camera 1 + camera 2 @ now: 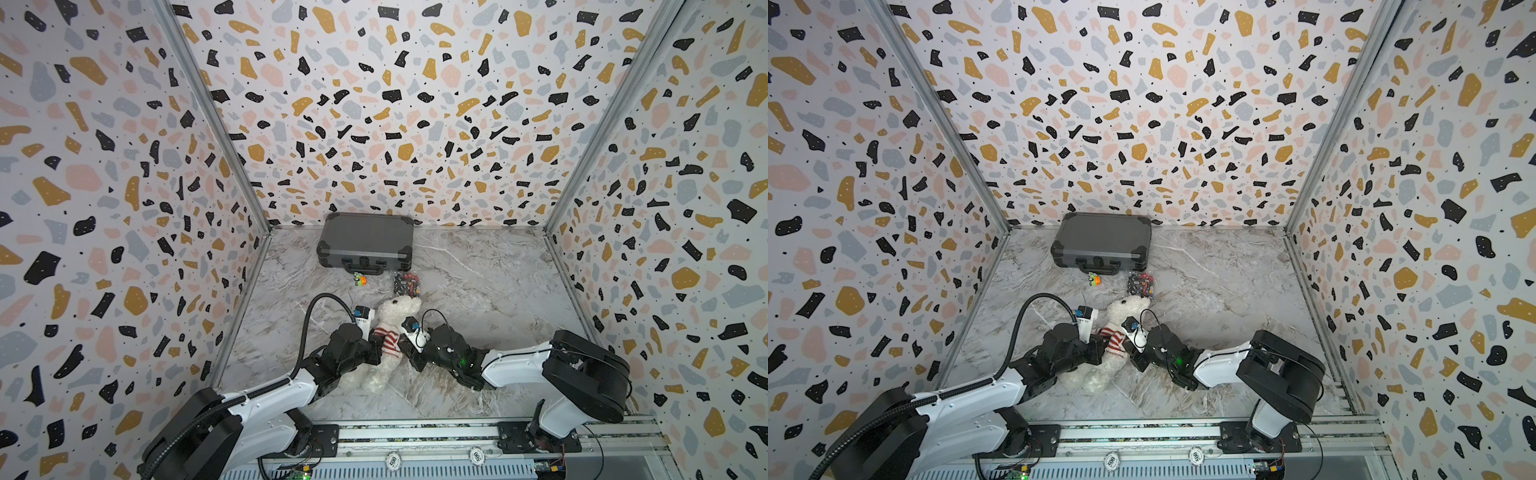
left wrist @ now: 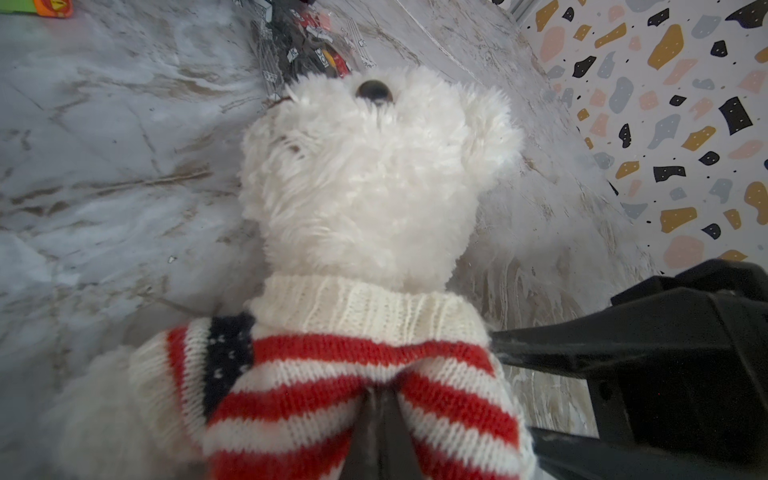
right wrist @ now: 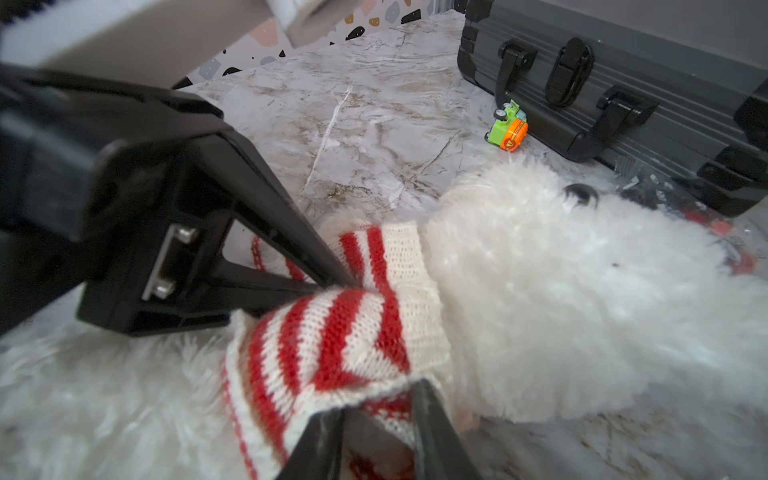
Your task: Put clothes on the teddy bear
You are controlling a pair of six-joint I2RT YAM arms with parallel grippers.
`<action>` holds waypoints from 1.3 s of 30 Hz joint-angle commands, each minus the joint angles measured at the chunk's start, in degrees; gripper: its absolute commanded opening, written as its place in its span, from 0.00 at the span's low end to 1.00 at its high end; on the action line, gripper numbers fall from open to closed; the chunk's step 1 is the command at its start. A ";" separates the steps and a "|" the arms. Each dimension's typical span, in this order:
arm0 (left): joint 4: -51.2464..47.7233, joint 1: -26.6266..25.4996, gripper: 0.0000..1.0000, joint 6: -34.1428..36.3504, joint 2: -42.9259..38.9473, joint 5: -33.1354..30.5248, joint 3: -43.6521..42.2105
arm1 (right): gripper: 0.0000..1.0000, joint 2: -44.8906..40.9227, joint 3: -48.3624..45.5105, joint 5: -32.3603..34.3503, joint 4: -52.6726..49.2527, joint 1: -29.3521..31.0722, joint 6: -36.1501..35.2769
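On the grey marble table (image 1: 478, 282), the white fluffy teddy bear (image 1: 395, 309) is being dressed (head's through already). Its red-striped knit sweater (image 1: 384, 338) is being pinched by the closed left gripper (image 2: 378, 390), the right gripper (image 3: 376, 397) being held parted; belly not yet covered.

Terrazzo-patterned walls (image 1: 374, 104), grey marble-look floor (image 1: 498, 270), aluminium corner posts (image 1: 220, 120), metal rail (image 1: 415, 432) at near edge

Left arm (image 1: 270, 395) extended low. Left gripper (image 3: 338, 284) clamped tight on sweater (image 2: 353, 365). Right arm (image 1: 515, 365) folded inward, low. Right gripper (image 3: 376, 399) faces the left one, jaws parted, fingers touching the sweater hem.
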 commanded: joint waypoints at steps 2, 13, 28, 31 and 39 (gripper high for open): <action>-1.32 -0.70 0.00 2.67 -0.15 6.43 -1.13 | 0.35 0.11 3.65 -0.52 1.31 1.79 -1.63; -0.63 -0.68 0.00 1.62 -2.60 7.01 -1.70 | 0.25 -2.42 1.77 3.95 1.29 4.32 -4.55; -4.44 -0.70 0.00 -0.18 -10.33 3.79 -2.79 | 0.00 -15.56 -4.43 8.38 -0.84 10.06 -6.13; -4.50 -0.70 0.00 -0.66 -11.47 3.38 -3.48 | 0.00 -19.11 -5.35 9.66 -1.97 10.78 -5.16; -2.49 -0.70 0.00 -0.68 -9.63 3.40 -5.50 | 0.00 -22.18 -4.95 10.26 -5.17 11.13 -2.72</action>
